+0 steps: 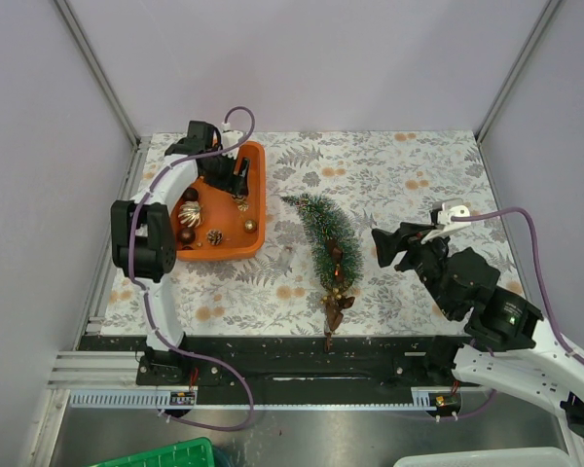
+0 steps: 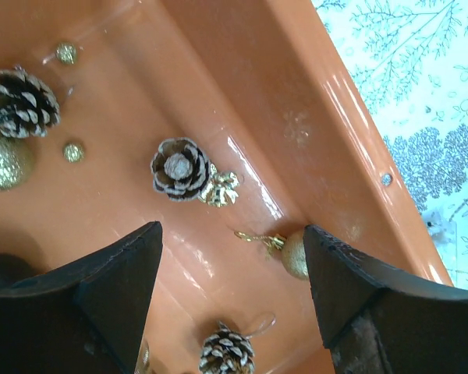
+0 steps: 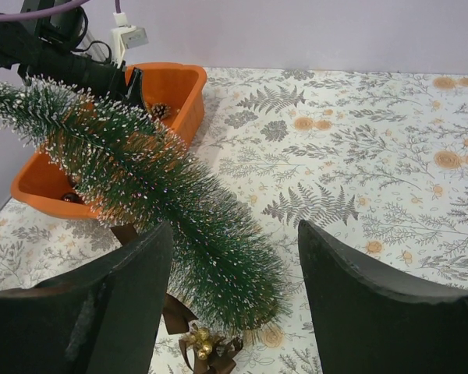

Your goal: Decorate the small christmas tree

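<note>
On your fern-printed counter point(image 1: 419, 185), walled by pale lilac panels point(image 1: 311, 58), the small christmas tree point(image 1: 329, 241) lies flat mid-surface, between the orange tray point(image 1: 261, 199) at far left, where your left pincer point(image 1: 236, 177) gapes empty, and your right pincer point(image 1: 379, 247), likewise wide open.

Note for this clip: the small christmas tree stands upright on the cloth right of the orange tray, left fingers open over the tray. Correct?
Not quite: the small christmas tree lies on its side, not upright, as the top external view shows. It is right of the orange tray, and the left gripper has its fingers open over it.
</note>
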You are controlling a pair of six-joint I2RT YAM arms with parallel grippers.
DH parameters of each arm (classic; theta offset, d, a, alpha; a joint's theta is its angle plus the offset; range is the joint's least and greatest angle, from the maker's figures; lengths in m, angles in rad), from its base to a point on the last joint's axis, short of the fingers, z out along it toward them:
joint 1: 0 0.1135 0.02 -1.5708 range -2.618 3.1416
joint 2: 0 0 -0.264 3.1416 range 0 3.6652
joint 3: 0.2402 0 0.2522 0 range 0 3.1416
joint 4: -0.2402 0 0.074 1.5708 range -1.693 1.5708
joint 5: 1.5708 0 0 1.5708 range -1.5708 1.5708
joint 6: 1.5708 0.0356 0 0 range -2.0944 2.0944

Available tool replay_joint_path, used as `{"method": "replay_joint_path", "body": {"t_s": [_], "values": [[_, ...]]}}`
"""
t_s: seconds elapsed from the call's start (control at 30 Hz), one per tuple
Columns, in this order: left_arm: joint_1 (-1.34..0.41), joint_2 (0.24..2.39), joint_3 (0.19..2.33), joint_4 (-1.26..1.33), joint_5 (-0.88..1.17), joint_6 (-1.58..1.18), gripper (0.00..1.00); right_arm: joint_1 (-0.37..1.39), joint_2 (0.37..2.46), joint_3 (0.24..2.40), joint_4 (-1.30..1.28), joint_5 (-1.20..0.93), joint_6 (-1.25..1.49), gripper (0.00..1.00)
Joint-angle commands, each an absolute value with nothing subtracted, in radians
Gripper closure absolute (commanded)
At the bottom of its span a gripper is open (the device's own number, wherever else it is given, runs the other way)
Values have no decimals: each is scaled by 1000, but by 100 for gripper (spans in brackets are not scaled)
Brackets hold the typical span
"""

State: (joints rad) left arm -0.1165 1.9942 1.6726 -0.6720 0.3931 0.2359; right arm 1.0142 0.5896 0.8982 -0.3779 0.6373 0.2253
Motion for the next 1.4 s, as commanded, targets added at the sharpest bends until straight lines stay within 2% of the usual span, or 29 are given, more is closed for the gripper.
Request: {"method": "replay_joint_path", "body": {"t_s": [0.0, 0.5, 0.97, 1.17, 1.37], "values": [[-117, 2052, 1758, -638, 411, 262, 24, 1009, 609, 890, -321, 650, 213, 27], [-126, 2146, 1798, -646, 368, 273, 29, 1009, 626, 877, -308, 649, 210, 27], [-160, 2194, 1844, -670, 310, 245, 42, 1009, 586, 850, -313, 644, 224, 27], [-161, 2204, 1853, -675, 308, 242, 43, 1009, 578, 842, -314, 647, 227, 28], [-163, 2209, 1852, -673, 307, 236, 51, 1009, 581, 845, -313, 650, 224, 29]]}}
